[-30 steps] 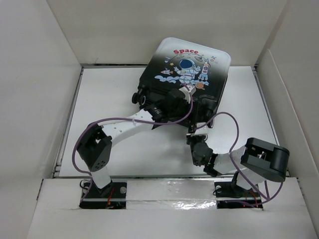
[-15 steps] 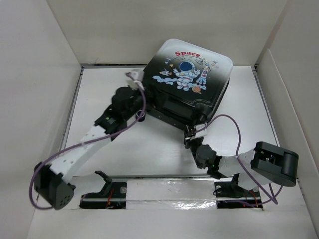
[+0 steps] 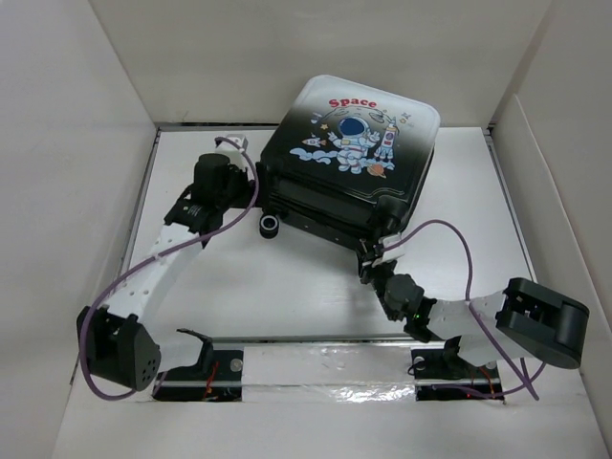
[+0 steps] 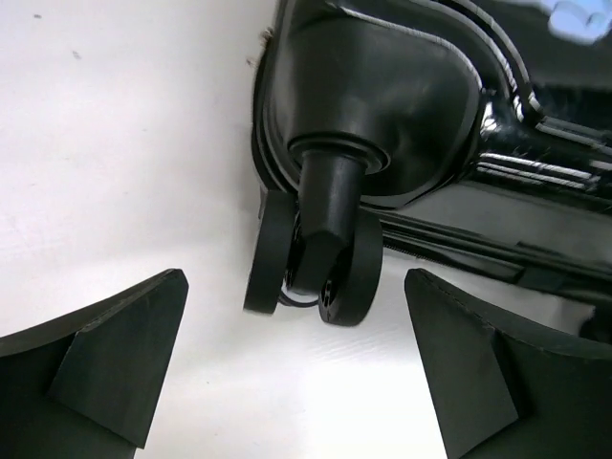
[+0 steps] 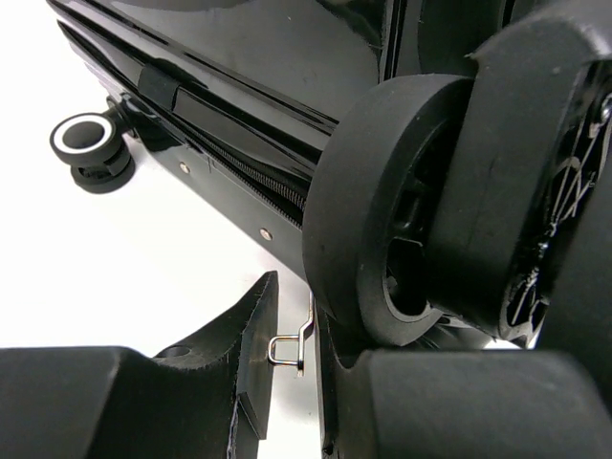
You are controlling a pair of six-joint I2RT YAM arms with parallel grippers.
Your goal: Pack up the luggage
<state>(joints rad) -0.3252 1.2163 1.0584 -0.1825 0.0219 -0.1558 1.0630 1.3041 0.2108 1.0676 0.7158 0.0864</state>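
The luggage (image 3: pixel 356 153) lies flat at the back centre with its astronaut print up and the lid down on the black lower shell. My left gripper (image 3: pixel 247 187) is open at its left corner. In the left wrist view the left gripper (image 4: pixel 296 382) is high over the table, with a black wheel (image 4: pixel 316 258) just ahead of the wide-open fingers (image 4: pixel 115 354). My right gripper (image 3: pixel 375 256) is at the near right corner. In the right wrist view the right gripper (image 5: pixel 295 368) pinches a small metal zipper pull (image 5: pixel 292 346) beside another black wheel (image 5: pixel 382 220).
White walls box in the table (image 3: pixel 287 287) on the left, back and right. A wheel with a white ring (image 3: pixel 271 226) sticks out at the luggage's near left side, and it also shows in the right wrist view (image 5: pixel 88 143). Purple cables loop along both arms.
My left arm has swung off the top of the luggage to its left corner and risen a little. The luggage has turned a little. My right gripper has stayed at the near right corner.
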